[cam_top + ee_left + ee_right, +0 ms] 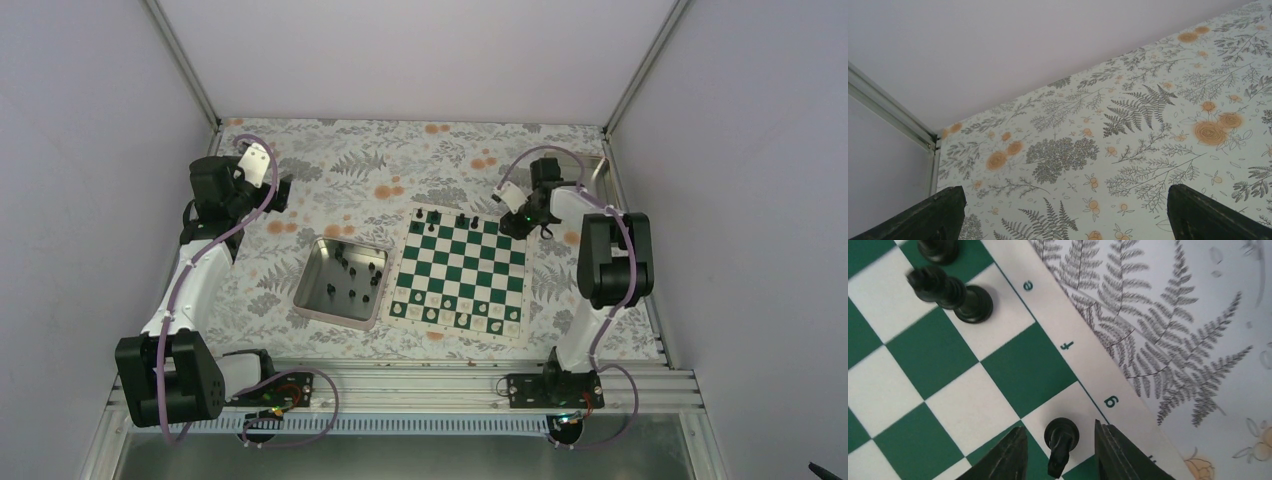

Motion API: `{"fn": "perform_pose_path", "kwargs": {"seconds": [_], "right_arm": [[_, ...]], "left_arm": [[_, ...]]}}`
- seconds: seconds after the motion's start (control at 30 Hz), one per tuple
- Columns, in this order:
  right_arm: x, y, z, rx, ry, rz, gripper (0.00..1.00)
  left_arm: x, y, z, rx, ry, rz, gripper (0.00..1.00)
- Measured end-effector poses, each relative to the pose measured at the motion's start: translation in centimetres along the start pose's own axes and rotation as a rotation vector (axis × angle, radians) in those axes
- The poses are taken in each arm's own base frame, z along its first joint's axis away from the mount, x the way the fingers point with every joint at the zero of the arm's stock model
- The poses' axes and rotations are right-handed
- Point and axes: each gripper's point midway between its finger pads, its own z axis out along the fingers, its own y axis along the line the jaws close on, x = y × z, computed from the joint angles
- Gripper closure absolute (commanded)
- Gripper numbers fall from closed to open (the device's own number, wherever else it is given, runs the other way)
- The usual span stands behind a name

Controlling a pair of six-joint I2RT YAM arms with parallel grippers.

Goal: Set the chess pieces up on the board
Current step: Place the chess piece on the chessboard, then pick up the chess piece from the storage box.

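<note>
The right tool [1060, 430] stands apart around a half-cropped black piece [1060, 450], seemingly not touching it; the left tool [1066, 191] gapes wide.

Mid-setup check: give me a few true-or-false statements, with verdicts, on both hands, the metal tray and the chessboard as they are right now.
1. The right hand has its fingers on either side of a small black chess piece standing on the green-and-white checkered board. True.
2. The left hand grips a chess piece. False: it is open and empty above the floral tablecloth.
3. The square shiny metal tray holds nothing. False: several black pieces lie in it.
4. In the top view, the tray sits left of the board. True.
</note>
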Motion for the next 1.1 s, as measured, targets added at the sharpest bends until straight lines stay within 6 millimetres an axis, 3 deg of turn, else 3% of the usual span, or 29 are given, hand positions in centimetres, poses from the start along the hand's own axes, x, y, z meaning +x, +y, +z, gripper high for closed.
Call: {"fn": "perform_pose_path", "kwargs": {"seconds": [0.13, 0.3, 0.37, 0.47, 0.57, 0.7, 0.87, 0.93, 1.1], "right_arm": [[-1.3, -0.1, -1.7, 0.016, -0.04, -0.009, 0.59], [-7.5, -0.4, -7.2, 0.09, -0.163, -0.088, 0.61], [-10.8, 1.1, -9.0, 0.106, -0.213, -0.156, 0.61], [-15.2, 6.3, -10.2, 0.072, -0.263, -0.282, 0.62], [-18.6, 13.8, -10.2, -0.014, -0.286, -0.426, 0.62], [-21.1, 23.1, -8.7, -0.122, -0.287, -0.589, 0.63], [-20.8, 31.8, -4.9, -0.25, -0.224, -0.725, 0.65], [-20.2, 34.2, -3.2, -0.301, -0.192, -0.756, 0.65], [-17.7, 37.9, 0.3, -0.384, -0.108, -0.807, 0.65]], "left_arm": [[0.0, 0.0, 0.0, 0.0, 0.0, 0.0, 0.0], [0.0, 0.0, 0.0, 0.0, 0.0, 0.004, 0.0], [0.0, 0.0, 0.0, 0.0, 0.0, 0.005, 0.0], [0.0, 0.0, 0.0, 0.0, 0.0, 0.007, 0.0], [0.0, 0.0, 0.0, 0.0, 0.001, 0.007, 0.0], [0.0, 0.0, 0.0, 0.0, 0.001, 0.007, 0.0], [0.1, 0.0, 0.0, 0.002, 0.004, 0.006, 0.0], [0.2, -0.1, 0.0, 0.005, 0.007, 0.005, 0.0], [0.3, -0.2, 0.0, 0.011, 0.011, 0.004, 0.0]]}}
